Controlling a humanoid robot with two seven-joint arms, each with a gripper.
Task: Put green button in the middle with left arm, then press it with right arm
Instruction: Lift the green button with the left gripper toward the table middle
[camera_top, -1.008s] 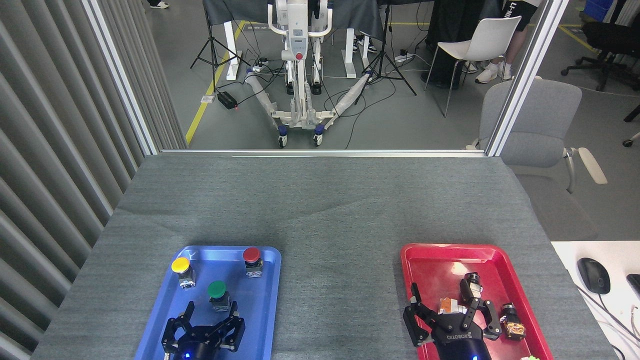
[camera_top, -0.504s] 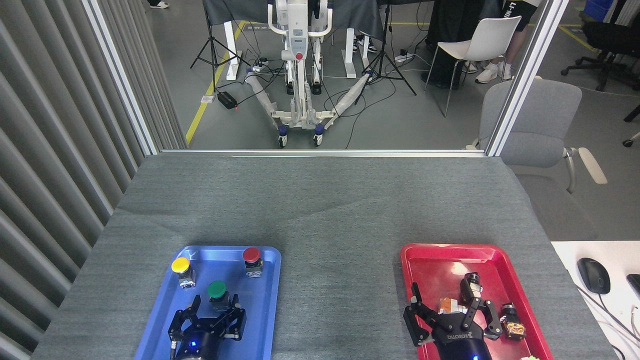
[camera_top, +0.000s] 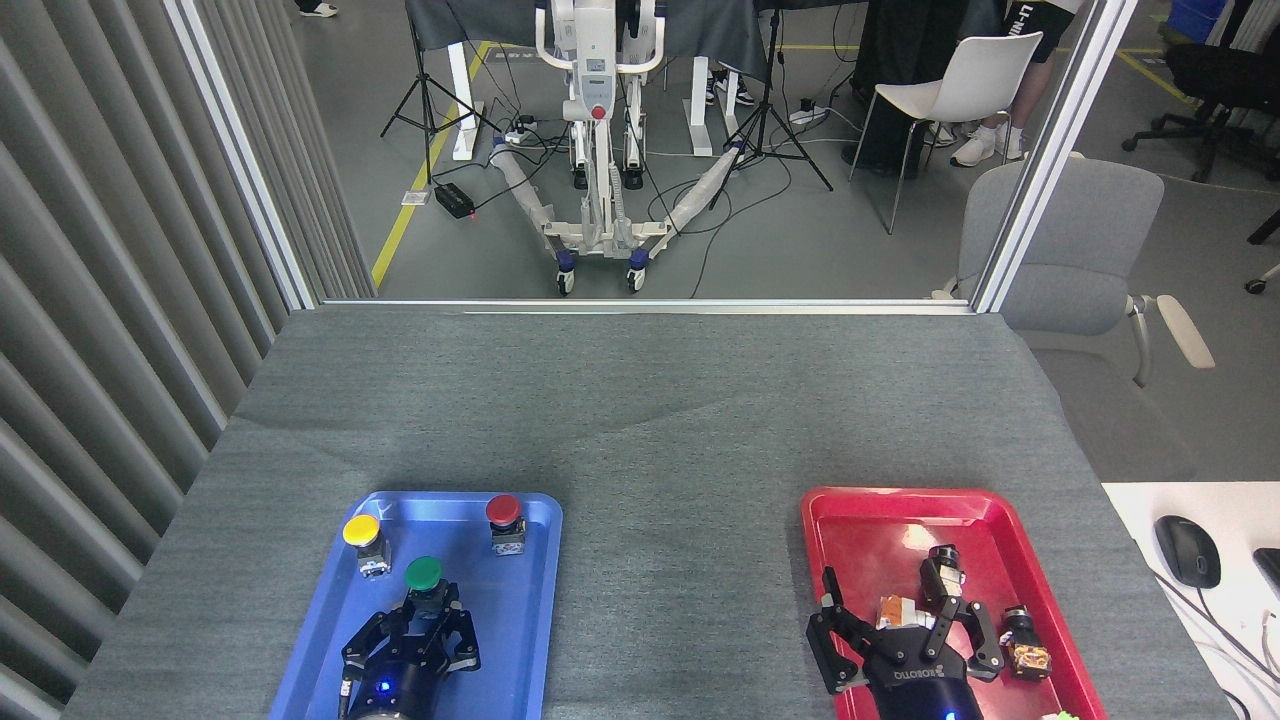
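A: Where is the green button?
B: In the blue tray at about 7 o'clock on the table, just below the yellow button and the red button, which stand along the tray's far end

A: And the left gripper?
B: Its fingers are closed narrow around the body under the green cap, holding the button; whether the button rests on the tray floor or is raised off it, I cannot tell

A: The right gripper?
B: Spread wide over the red tray at about 5 o'clock, holding nothing, with small switch parts lying between and beside its fingers

A: The middle?
B: Plain grey cloth between the two trays, well apart from the green button
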